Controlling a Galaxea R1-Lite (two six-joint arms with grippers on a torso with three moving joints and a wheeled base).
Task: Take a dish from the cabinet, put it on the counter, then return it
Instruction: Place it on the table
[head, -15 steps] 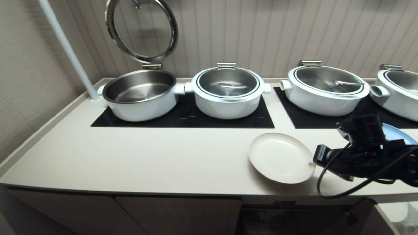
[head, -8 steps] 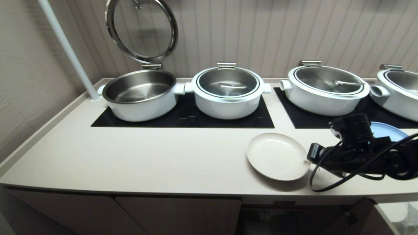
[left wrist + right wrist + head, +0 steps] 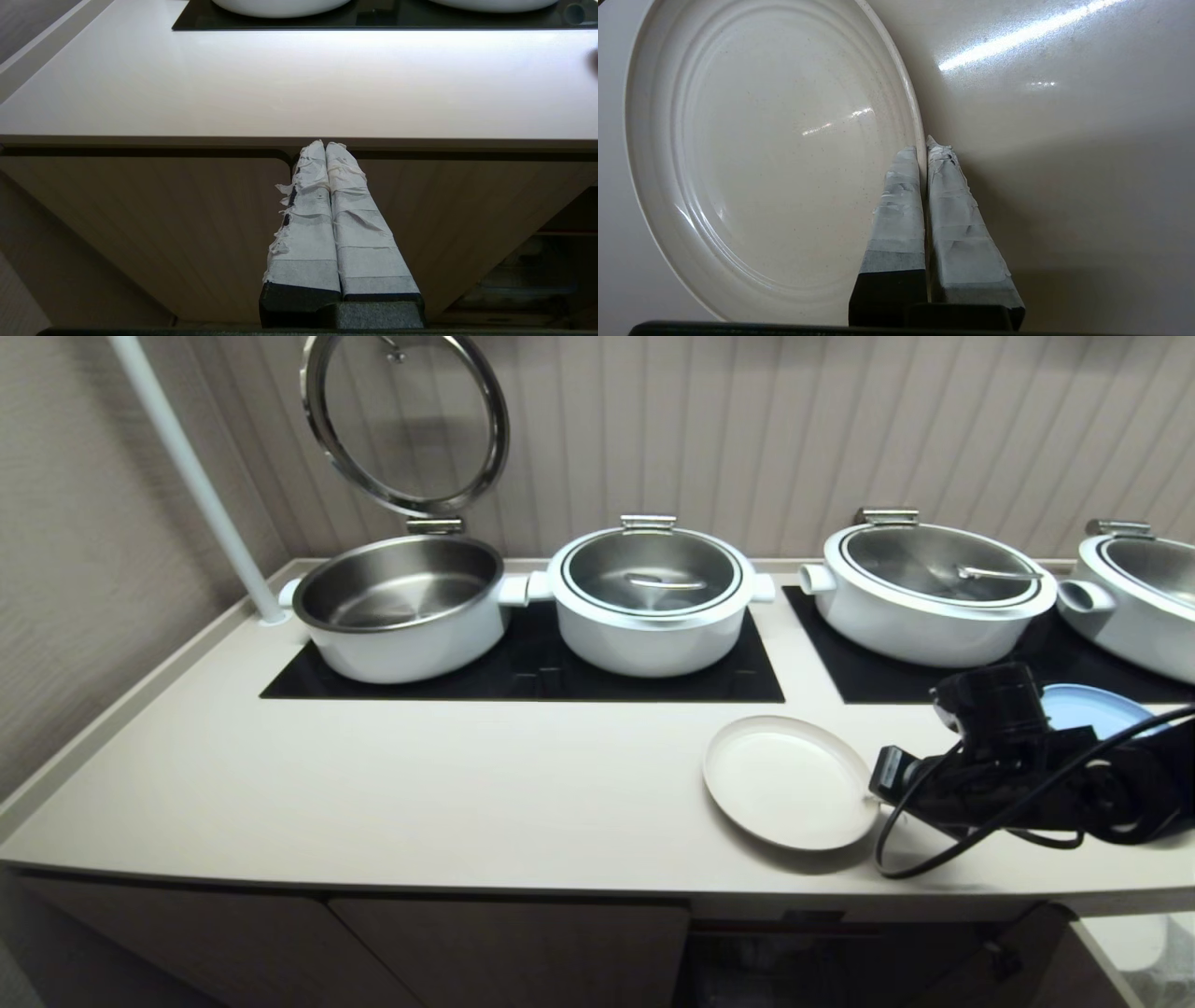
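As we watched: right gripper clenched on dish rim, over counter.
Wrist view: taped fingers pinched rim.

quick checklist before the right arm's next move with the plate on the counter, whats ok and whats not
1. Grip: right gripper is shut on the rim of the dish, one finger inside the rim, one outside: ok.
2. Dish attitude: whether it rests flat on the counter or hangs just above it: cannot tell.
3. Room around it: bare counter to its left and front, blue plate behind the arm, apart from the dish: ok.
4. Pots: the nearest pot sits back on the cooktop, clear of the dish: ok.
5. Left gripper: shut, empty, parked before the cabinet below the counter edge: ok.
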